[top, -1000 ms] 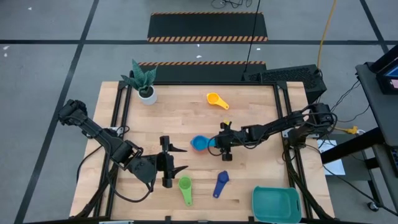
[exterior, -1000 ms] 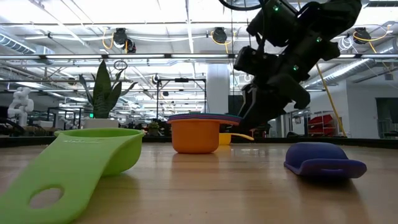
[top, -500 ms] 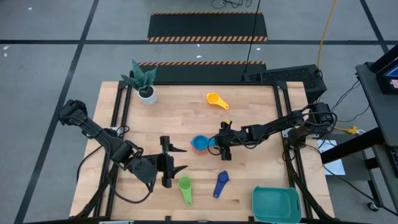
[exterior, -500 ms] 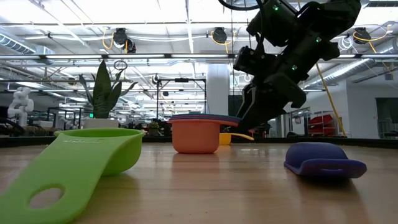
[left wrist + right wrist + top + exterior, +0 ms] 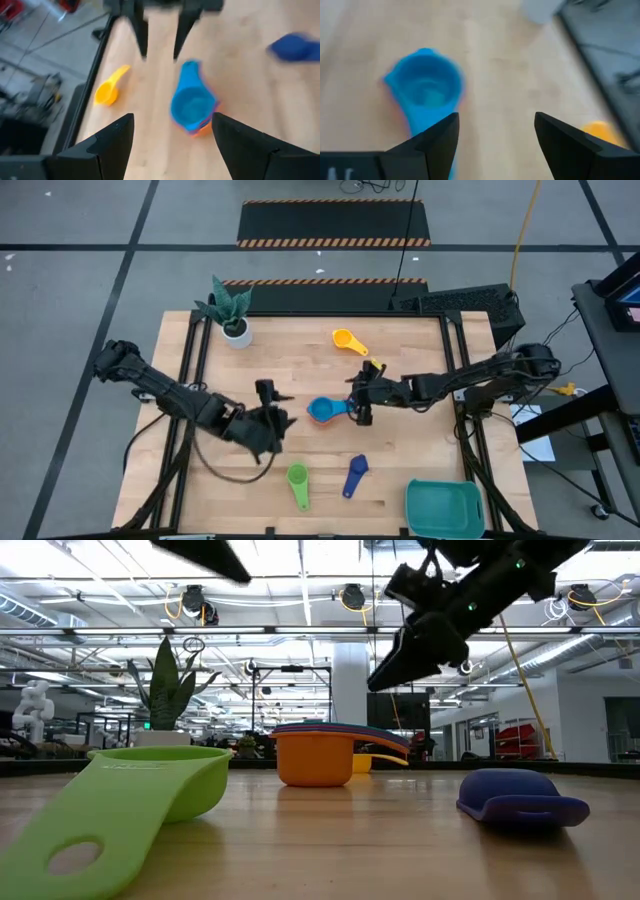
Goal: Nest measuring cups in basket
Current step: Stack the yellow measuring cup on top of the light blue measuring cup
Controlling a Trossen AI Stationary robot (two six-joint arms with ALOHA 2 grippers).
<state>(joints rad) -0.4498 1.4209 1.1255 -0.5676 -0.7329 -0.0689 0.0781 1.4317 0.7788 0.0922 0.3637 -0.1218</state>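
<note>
Right gripper (image 5: 362, 393) of mine hangs wide and empty at mid-frame beside the nested stack (image 5: 322, 411); swinging away low could clip and scatter it.

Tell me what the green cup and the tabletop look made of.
Green cup: apparently moulded plastic, smooth with a soft sheen, uniform colour, a hole through its handle. Tabletop: seemingly wood, pale joined strips with visible grain, matte.
</note>
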